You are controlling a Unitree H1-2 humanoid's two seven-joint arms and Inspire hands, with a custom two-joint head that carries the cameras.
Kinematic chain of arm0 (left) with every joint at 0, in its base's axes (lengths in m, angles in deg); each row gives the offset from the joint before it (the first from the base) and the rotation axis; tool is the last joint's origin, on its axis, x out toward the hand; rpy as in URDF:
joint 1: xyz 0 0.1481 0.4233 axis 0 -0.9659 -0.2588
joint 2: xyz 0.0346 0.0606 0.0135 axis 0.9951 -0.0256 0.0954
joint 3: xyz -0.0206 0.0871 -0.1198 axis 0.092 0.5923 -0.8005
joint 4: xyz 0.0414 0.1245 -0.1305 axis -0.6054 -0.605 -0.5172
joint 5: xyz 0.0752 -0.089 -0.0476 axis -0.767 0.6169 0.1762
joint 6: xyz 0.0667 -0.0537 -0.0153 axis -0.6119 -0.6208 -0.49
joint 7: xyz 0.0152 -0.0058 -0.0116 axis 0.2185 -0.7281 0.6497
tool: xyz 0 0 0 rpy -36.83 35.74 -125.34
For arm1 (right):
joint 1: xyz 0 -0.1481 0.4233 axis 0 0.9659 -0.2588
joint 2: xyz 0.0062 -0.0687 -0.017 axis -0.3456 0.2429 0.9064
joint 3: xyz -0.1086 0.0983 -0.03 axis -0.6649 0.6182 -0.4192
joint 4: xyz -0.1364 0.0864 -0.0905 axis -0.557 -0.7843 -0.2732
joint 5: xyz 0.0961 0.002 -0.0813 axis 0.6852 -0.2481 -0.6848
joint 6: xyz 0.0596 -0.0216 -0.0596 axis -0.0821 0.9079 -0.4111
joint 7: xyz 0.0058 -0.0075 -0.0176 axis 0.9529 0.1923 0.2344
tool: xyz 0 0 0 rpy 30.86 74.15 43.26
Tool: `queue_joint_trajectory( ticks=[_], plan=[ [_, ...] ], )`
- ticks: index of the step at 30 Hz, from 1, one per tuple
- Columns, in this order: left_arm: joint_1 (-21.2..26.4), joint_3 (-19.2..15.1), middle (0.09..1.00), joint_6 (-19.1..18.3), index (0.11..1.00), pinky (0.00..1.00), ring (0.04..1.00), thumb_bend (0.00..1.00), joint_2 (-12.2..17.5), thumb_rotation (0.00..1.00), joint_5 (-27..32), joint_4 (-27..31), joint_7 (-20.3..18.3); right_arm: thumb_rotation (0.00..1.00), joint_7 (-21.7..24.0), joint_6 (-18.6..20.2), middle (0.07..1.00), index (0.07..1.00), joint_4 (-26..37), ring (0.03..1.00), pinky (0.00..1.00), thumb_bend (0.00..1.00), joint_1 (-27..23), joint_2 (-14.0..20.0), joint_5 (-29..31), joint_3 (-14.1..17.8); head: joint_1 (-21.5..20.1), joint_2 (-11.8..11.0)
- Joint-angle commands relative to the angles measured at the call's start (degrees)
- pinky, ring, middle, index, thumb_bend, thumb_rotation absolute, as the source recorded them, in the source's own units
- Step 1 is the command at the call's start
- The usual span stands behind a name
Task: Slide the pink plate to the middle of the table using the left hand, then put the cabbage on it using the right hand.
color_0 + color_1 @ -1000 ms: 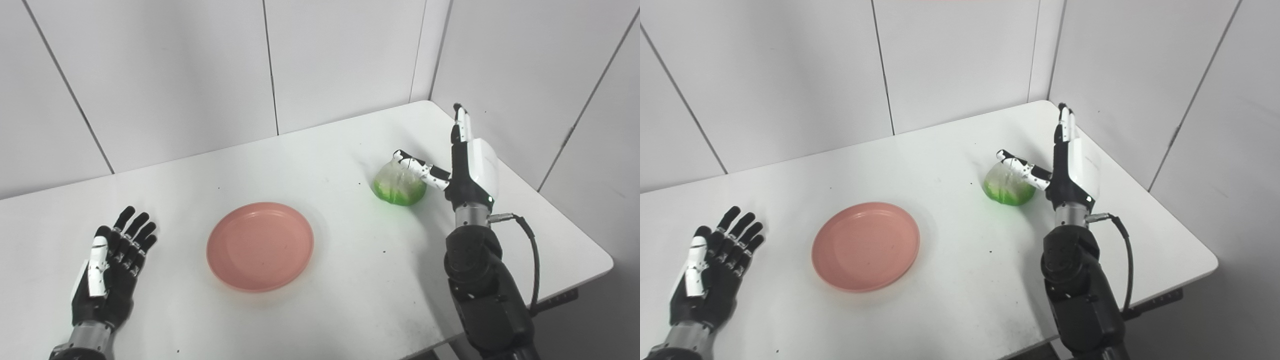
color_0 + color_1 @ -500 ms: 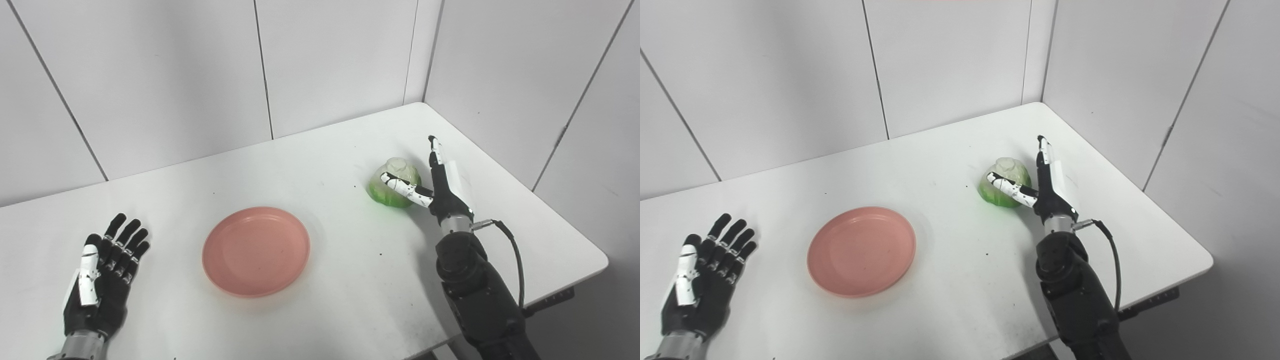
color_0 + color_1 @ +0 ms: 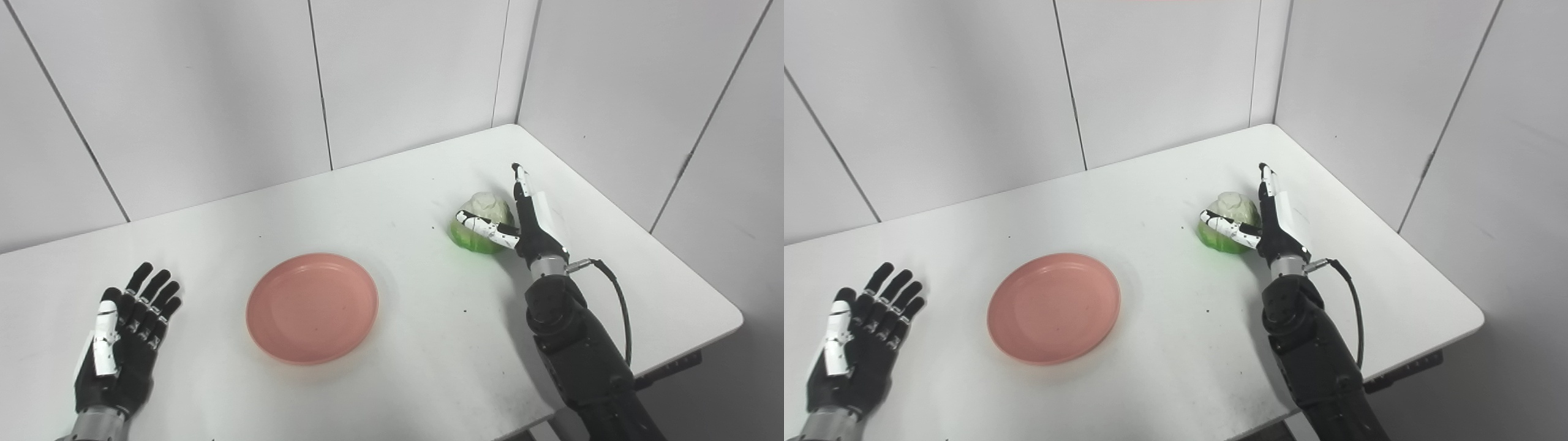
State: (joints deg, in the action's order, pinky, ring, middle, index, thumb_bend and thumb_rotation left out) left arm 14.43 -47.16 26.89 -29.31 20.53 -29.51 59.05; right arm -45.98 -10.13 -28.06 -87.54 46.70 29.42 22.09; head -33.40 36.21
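- We see the pink plate (image 3: 312,309) lying flat near the middle of the white table (image 3: 392,184), and nothing lies in it.
- The cabbage (image 3: 481,223) sits on the bare tabletop to the right of the plate, well apart from it, green at the base and pale on top.
- Between plate and cabbage we see a stretch of bare white table.
- The table's far edge meets the panelled wall (image 3: 184,92), and its far right corner is tucked into the corner of the walls, just behind the cabbage.
- The table's right edge runs down past our right arm; the cabbage lies nearer that edge than the left one.
- Our right hand (image 3: 531,223) stands edge-up just to the right of the cabbage, its fingers (image 3: 520,177) straight, close together and pointing away from us.
- Its thumb (image 3: 484,224) reaches leftward across the near face of the cabbage and seems to touch it; the fingers rise along the cabbage's right side, not wrapped around it, so nothing is gripped.
- Our left hand (image 3: 119,343) is held over the near left of the table, palm up, fingers spread apart and holding nothing.
- It is well to the left of the plate, with bare table between them.
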Motion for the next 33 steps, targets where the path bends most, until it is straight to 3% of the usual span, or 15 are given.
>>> queue_joint_trajectory(
  ticks=[1, 15, 21, 27, 33],
  plan=[
    [0.4, 0.0, 0.905, -0.8, 0.902, 0.96, 0.912, 0.47, 0.9, 1.00, 0.0, 0.0, -0.1, 0.64, -1.6, -2.8, 1.000, 1.000, 0.2, 0.934, 0.81, 1.00, -2.6, 1.9, 0.3, 0.1, 0.0, -0.1],
    [-0.3, 0.4, 0.904, -1.6, 0.900, 0.95, 0.908, 0.46, 0.7, 1.00, -0.2, 1.7, 0.1, 0.54, 0.3, -4.8, 0.985, 1.000, -5.8, 0.928, 0.82, 1.00, -4.9, 4.9, 2.7, -2.8, 0.8, 0.4],
    [-0.5, 0.7, 0.904, -1.7, 0.903, 0.95, 0.909, 0.47, 0.8, 1.00, -0.2, 2.1, -0.2, 0.49, 0.7, -4.4, 0.929, 0.980, -5.8, 0.883, 0.78, 1.00, -5.3, 5.5, 2.3, -4.4, 1.1, 0.6],
    [-0.6, 0.7, 0.903, -1.5, 0.902, 0.94, 0.906, 0.47, 0.9, 1.00, -0.3, 2.2, -0.1, 0.27, 2.6, -8.7, 0.825, 0.859, -7.6, 0.810, 0.78, 1.00, -5.8, 5.8, 6.6, -4.3, 1.2, 0.7],
    [-0.6, 0.8, 0.911, -1.7, 0.905, 0.95, 0.916, 0.47, 0.9, 1.00, -0.3, 2.3, -0.2, 0.08, 3.7, -14.0, 0.713, 0.731, -12.2, 0.693, 0.66, 0.98, -7.2, 6.1, 9.3, -5.3, 1.5, 1.0]
  ],
)
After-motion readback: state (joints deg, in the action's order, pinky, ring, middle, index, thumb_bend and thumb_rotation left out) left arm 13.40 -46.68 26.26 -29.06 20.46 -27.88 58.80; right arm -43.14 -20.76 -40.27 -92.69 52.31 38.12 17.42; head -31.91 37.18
